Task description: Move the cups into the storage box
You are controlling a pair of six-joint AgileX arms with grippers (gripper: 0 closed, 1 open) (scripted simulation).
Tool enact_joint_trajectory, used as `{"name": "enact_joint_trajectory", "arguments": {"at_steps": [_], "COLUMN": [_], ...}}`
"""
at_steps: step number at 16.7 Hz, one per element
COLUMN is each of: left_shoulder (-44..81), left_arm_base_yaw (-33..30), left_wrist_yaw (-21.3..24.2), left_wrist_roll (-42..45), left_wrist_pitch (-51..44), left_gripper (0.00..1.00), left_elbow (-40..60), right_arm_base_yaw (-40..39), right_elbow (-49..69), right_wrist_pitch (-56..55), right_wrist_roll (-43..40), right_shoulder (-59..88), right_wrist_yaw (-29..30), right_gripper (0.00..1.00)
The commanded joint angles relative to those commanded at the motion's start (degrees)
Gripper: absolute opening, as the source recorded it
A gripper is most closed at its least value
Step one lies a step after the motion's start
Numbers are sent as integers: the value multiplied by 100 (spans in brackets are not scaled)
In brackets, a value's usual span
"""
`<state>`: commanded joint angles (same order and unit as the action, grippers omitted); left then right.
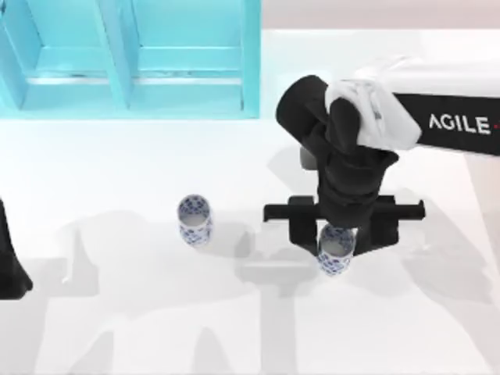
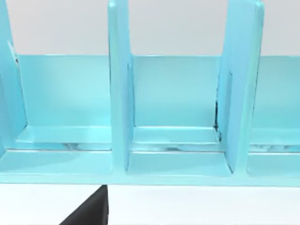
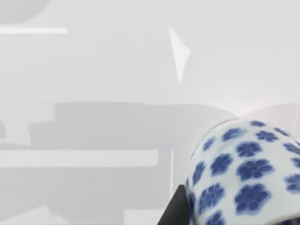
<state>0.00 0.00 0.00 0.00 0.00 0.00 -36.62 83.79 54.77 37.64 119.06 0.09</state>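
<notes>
Two white cups with dark-blue flowers stand out on the white table. One cup (image 1: 194, 219) stands upright and free left of the middle. My right gripper (image 1: 337, 237) reaches down from the right and is shut on the other cup (image 1: 336, 254), one dark finger on each side. In the right wrist view this cup (image 3: 243, 173) is close up, and one finger (image 3: 176, 210) lies against its side. I cannot tell whether it is off the table. The cyan storage box (image 1: 250, 62) with its dividers (image 2: 119, 93) lies at the back left. My left arm (image 1: 9, 262) is parked at the left edge.
The box's open compartments (image 2: 176, 93) face the left wrist camera and hold nothing. Bare white table (image 1: 156, 328) runs along the front and between the two cups. The right arm's black and white body (image 1: 367, 117) hangs over the table behind the held cup.
</notes>
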Motion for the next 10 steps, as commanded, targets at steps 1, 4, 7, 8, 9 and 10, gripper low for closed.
{"name": "enact_joint_trajectory", "arguments": {"at_steps": [1, 4, 7, 8, 9, 10], "left_shoulder": [0, 0, 0, 0, 0, 0], "left_arm_base_yaw": [0, 0, 0, 0, 0, 0], "left_wrist_yaw": [0, 0, 0, 0, 0, 0], "left_wrist_roll": [0, 0, 0, 0, 0, 0], "left_wrist_pitch": [0, 0, 0, 0, 0, 0], "left_gripper": [100, 100, 100, 100, 100, 100], "left_elbow": [0, 0, 0, 0, 0, 0], "right_arm_base_yaw": [0, 0, 12, 30, 108, 238], "right_elbow": [0, 0, 1, 3, 11, 23], "right_wrist_pitch": [0, 0, -1, 18, 95, 224], "right_wrist_roll": [0, 0, 5, -13, -90, -223], "right_shoulder": [0, 0, -9, -28, -105, -239], "right_wrist_yaw": [0, 0, 2, 1, 1, -1], "right_gripper": [0, 0, 0, 0, 0, 0]}}
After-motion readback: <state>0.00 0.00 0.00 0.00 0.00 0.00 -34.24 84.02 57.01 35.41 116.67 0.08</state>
